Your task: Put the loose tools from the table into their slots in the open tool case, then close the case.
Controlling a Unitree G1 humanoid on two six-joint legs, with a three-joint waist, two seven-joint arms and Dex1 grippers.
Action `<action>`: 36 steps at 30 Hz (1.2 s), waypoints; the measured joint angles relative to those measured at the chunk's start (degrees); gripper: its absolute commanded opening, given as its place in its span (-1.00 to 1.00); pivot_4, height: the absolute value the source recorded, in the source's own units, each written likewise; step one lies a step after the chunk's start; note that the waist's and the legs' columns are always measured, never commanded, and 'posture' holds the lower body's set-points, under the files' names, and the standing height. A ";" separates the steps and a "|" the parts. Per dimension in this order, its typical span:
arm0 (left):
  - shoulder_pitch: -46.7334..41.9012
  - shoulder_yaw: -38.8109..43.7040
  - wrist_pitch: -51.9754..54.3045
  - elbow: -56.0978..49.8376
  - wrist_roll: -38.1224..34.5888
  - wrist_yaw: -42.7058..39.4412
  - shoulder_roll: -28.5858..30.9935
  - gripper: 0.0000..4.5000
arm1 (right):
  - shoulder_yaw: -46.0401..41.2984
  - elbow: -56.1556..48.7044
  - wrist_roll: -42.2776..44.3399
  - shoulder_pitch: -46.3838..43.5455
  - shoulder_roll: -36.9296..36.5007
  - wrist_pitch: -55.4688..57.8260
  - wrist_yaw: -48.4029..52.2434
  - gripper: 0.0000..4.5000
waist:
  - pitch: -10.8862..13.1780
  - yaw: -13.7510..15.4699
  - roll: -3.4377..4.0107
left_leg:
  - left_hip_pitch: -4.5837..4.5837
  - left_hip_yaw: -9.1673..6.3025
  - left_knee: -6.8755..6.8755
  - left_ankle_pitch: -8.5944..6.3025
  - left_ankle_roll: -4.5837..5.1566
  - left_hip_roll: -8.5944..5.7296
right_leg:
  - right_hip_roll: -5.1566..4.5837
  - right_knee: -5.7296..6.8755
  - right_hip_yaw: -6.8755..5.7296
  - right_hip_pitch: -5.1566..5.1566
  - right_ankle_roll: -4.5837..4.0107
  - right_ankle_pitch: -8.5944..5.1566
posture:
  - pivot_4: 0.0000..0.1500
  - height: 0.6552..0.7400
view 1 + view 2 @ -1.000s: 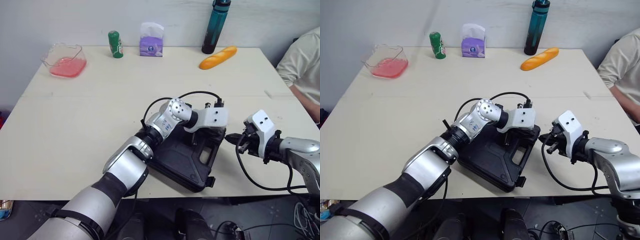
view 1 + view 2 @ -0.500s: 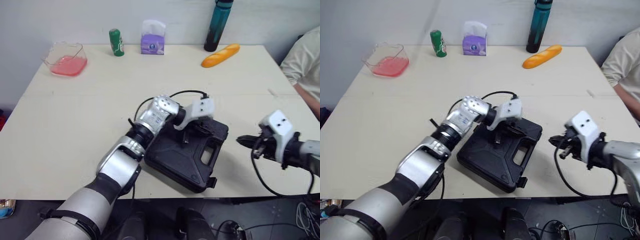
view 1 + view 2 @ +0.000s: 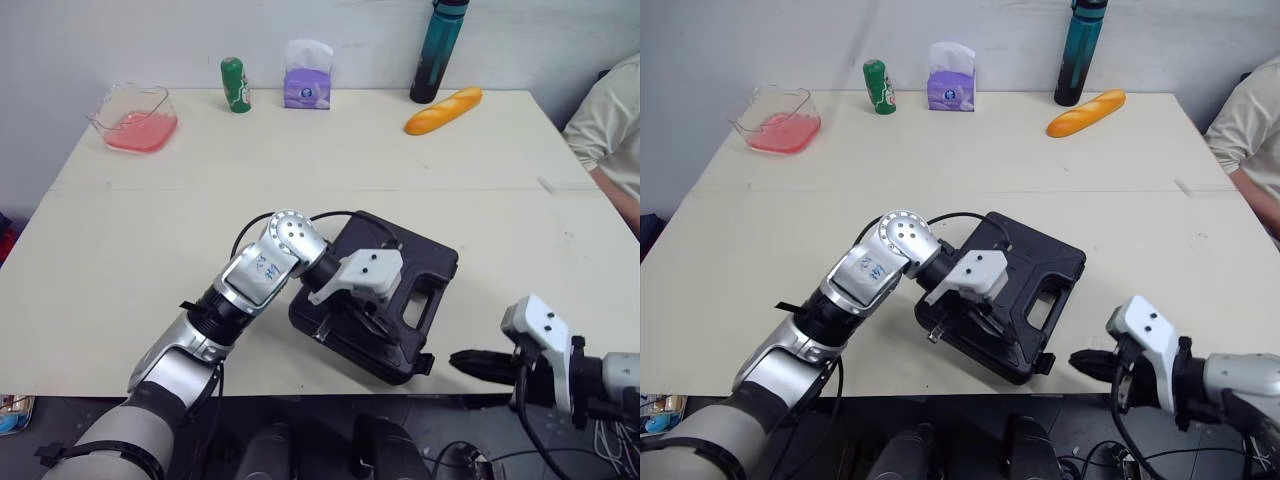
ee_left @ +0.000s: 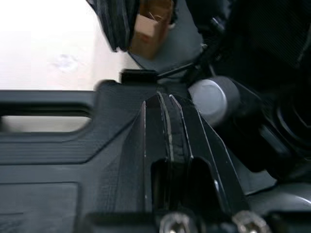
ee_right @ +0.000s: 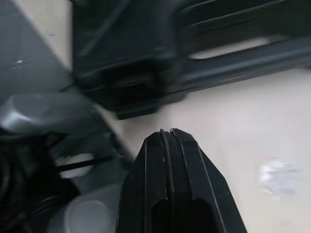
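Left pincer [image 3: 332, 318], fingers together, hovers over the closed tool case [image 3: 405, 265]; right pincer [image 3: 462, 361], also narrow, lies off its 4 o'clock.

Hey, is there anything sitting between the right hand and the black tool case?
Nothing visible does. The right hand sits at the front edge of the table, with bare table between it and the closed tool case. The left hand is over the case's front.

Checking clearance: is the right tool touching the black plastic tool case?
Apart. The right eye view shows bare table between the right tool and the black plastic tool case; the right wrist view shows the same gap.
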 measured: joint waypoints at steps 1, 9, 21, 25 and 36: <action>0.37 -0.76 -0.37 -0.10 0.51 0.55 0.19 -0.98 | 0.16 -0.28 0.07 0.17 0.00 0.00 -0.12 -1.00 | 0.00 -0.01 0.00 | 0.00 0.00 -0.01 0.00 0.00 0.01 | 0.00 -0.01 0.00 0.00 0.00 0.00 | 1.00 0.80; 0.99 -3.47 -4.55 -1.30 1.69 3.45 0.77 -0.98 | 4.46 -0.36 0.35 -0.10 -0.01 -0.40 -2.68 -1.00 | 0.00 0.02 0.00 | 0.06 0.00 0.00 0.00 0.00 0.03 | 0.01 -0.04 -0.02 0.07 -0.02 -0.01 | 1.00 0.80; 0.64 -5.34 -8.47 -0.78 3.01 4.14 1.34 -0.98 | 9.32 -0.21 0.97 -4.65 0.34 0.00 -6.64 -1.00 | -0.20 -0.05 0.01 | 0.44 -0.25 -0.03 -0.12 0.00 0.19 | -0.10 -0.30 -0.20 0.61 -0.11 -0.06 | 1.00 0.80; 0.61 -5.45 -8.77 -0.67 3.01 4.23 1.37 -0.98 | 10.47 -0.17 2.32 -5.93 0.88 0.47 -7.61 -1.00 | -0.24 -0.07 -0.01 | 0.46 -0.28 -0.03 -0.13 0.01 0.20 | -0.10 -0.30 -0.22 0.63 -0.13 -0.07 | 1.00 0.80; 0.50 -5.73 -8.27 -0.70 3.13 5.19 1.34 -0.98 | 10.63 1.38 8.10 -10.50 2.42 5.08 -11.16 -1.00 | -0.27 -0.38 -0.03 | 0.53 -0.29 -0.07 -0.17 0.06 0.30 | -0.08 -0.23 -0.23 0.64 -0.22 -0.12 | 1.00 0.80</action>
